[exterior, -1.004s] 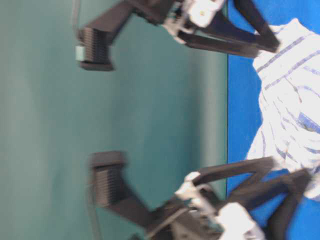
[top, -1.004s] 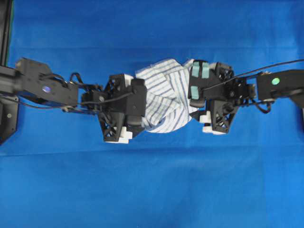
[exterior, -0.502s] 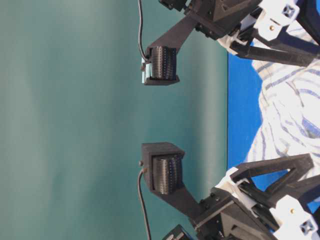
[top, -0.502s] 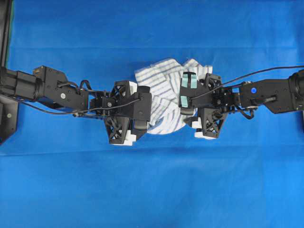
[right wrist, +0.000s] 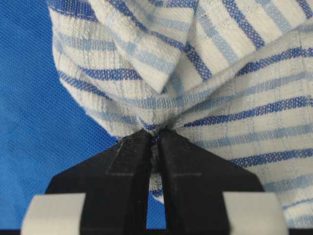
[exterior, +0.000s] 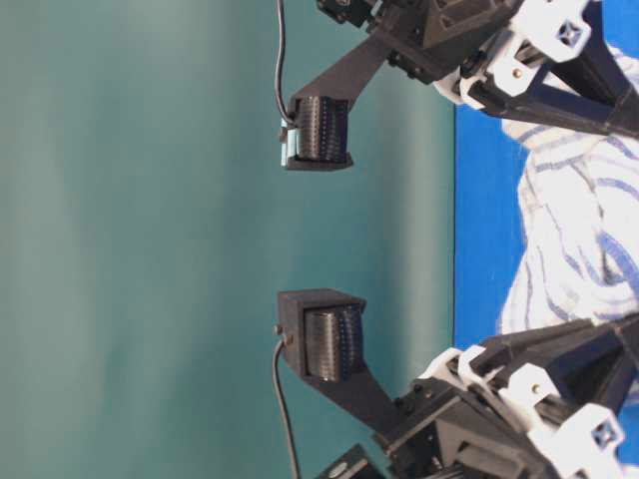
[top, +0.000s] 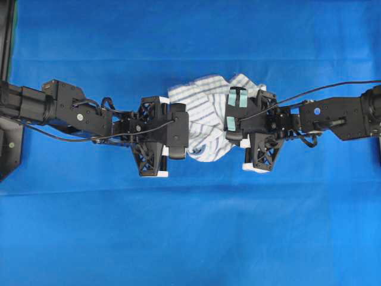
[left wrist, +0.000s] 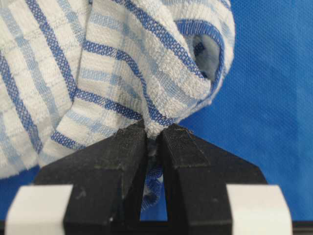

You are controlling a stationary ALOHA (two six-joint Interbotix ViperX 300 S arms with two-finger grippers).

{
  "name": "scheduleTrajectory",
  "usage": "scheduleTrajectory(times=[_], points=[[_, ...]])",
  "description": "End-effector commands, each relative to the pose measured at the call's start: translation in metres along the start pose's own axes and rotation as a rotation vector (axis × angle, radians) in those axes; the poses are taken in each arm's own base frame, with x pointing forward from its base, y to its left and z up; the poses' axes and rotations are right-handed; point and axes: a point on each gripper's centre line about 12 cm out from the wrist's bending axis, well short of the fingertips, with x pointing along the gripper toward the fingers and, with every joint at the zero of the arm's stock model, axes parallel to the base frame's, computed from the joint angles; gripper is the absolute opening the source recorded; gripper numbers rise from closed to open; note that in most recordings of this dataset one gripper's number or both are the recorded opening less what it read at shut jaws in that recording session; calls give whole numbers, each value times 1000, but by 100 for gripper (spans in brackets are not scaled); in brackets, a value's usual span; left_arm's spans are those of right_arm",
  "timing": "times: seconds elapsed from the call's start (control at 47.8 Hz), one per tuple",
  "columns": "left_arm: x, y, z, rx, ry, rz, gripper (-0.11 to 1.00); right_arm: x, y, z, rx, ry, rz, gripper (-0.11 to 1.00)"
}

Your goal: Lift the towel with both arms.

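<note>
The towel (top: 206, 119), white with thin blue stripes, lies crumpled on the blue sheet between both arms. My left gripper (left wrist: 154, 133) is shut on a fold at the towel's (left wrist: 122, 58) left edge, cloth pinched between its black fingertips. My right gripper (right wrist: 154, 134) is shut on a bunched fold of the towel (right wrist: 220, 88) at its right edge. From overhead the left gripper (top: 178, 132) and right gripper (top: 233, 128) face each other across the cloth. In the table-level view the towel (exterior: 574, 230) bulges between the two arms.
A plain blue sheet (top: 190, 232) covers the whole table. The black left arm (top: 65, 110) reaches in from the left edge and the right arm (top: 339, 113) from the right, each trailing a cable. A green wall (exterior: 150, 239) stands behind.
Both grippers have closed from wide open onto the towel's opposite edges. The cloth has bunched narrower between them.
</note>
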Motion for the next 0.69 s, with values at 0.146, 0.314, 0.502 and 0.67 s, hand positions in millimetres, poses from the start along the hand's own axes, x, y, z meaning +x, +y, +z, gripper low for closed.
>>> scheduleTrajectory(times=[0.146,0.314,0.502,0.67], points=[[-53,6,47,-9,-108,12,5,-58,3,43,29,-146,11,8],[-95,15,77,-21,-182,29,5,-106,2,74,36,-241,8,8],[-139,25,106,-33,-247,49,5,-153,0,105,28,-309,-9,8],[-181,27,127,-34,-285,52,5,-187,-1,129,1,-354,-39,8]])
